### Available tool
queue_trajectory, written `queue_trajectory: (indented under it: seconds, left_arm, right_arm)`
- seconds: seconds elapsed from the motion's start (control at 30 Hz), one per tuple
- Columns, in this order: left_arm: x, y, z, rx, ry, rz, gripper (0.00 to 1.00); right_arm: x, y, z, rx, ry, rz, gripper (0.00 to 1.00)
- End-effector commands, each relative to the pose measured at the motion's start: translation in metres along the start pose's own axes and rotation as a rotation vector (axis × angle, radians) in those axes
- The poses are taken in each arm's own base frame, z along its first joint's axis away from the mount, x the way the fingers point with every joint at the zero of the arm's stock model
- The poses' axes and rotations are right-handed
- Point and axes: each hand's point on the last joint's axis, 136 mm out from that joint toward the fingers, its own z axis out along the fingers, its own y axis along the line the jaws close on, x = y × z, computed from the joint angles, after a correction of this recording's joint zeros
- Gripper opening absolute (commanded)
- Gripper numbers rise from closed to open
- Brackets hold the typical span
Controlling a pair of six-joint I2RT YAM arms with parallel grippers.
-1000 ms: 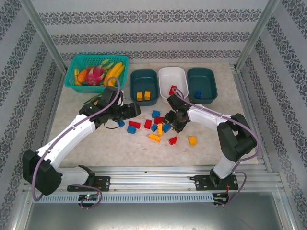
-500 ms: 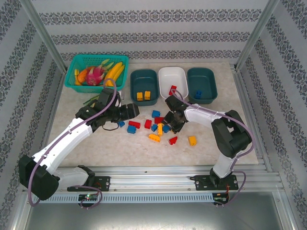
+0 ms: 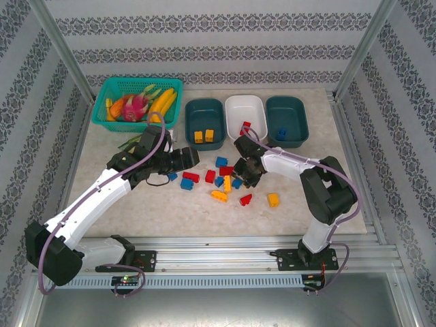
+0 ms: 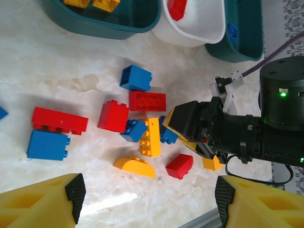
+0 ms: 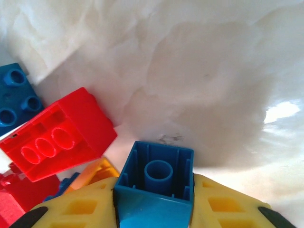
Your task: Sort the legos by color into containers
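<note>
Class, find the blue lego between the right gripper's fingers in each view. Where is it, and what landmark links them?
Top external: blue lego mid-table, at the right gripper.
Left wrist: blue lego centre, half hidden behind a yellow brick.
Right wrist: blue lego bottom centre, between the fingers.
Landmark: the red brick beside it.

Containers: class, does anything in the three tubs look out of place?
Nothing stands out. The left teal tub holds only two yellow bricks, the white tub one red brick, the right teal tub one blue brick; none is mixed.

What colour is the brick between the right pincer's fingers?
Blue brick; best in the right wrist view.
</note>
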Motion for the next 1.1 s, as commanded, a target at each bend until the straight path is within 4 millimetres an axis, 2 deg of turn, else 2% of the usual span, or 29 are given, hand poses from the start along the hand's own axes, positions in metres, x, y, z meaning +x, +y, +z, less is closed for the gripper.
queue_trajectory:
  seconds: [0.0,0.07,0.17,0.23,0.33,0.5,0.63,0.77,0.9,1.07]
  left_arm:
    - [-0.013,-0.032,-0.005,0.108,-0.041,0.015,0.75]
    - [-0.022,-0.046,-0.003,0.142,-0.050,0.018,0.75]
    - [-0.039,-0.070,0.003,0.201,-0.061,0.015,0.75]
    - [-0.052,-0.083,0.009,0.228,-0.072,0.009,0.75]
    - [-0.069,-0.098,0.022,0.254,-0.082,0.007,0.75]
    - [-0.086,-0.115,0.047,0.293,-0.069,0.000,0.75]
    - [-0.096,-0.121,0.062,0.298,-0.067,0.003,0.75]
    - [-0.101,-0.123,0.072,0.294,-0.060,0.007,0.75]
    - [-0.098,-0.118,0.076,0.271,-0.048,0.012,0.75]
    - [-0.091,-0.104,0.075,0.221,-0.036,0.006,0.75]
  right_arm:
    - [-0.024,-0.018,-0.043,0.043,-0.133,-0.062,0.22]
    - [-0.043,-0.022,-0.073,0.033,-0.207,-0.091,0.22]
    - [-0.084,-0.031,-0.112,0.025,-0.321,-0.117,0.20]
    - [-0.117,-0.038,-0.128,0.044,-0.375,-0.120,0.20]
    - [-0.167,-0.044,-0.139,0.111,-0.439,-0.149,0.20]
    - [-0.235,-0.048,-0.130,0.203,-0.448,-0.141,0.20]
    - [-0.270,-0.054,-0.111,0.294,-0.430,-0.146,0.21]
    - [-0.284,-0.066,-0.083,0.336,-0.358,-0.111,0.22]
    - [-0.293,-0.066,-0.067,0.324,-0.329,-0.102,0.26]
    - [-0.294,-0.059,-0.068,0.304,-0.311,-0.105,0.44]
